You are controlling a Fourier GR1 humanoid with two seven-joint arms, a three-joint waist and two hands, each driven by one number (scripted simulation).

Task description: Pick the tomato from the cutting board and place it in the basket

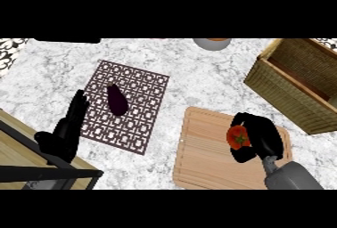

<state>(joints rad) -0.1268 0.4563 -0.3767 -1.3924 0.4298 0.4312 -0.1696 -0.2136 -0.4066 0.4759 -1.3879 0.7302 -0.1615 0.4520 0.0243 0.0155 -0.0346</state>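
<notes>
Tomato [237, 137] inside curled right hand [263, 138]

Red tomato [237, 137] (green-topped), purple aubergine [117, 99]

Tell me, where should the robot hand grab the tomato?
Around its round middle, coming from the right side. The tomato sits on the cutting board with its green stem showing, so its sides are the easy part to wrap. The right robot hand is already curled round it that way.
</notes>
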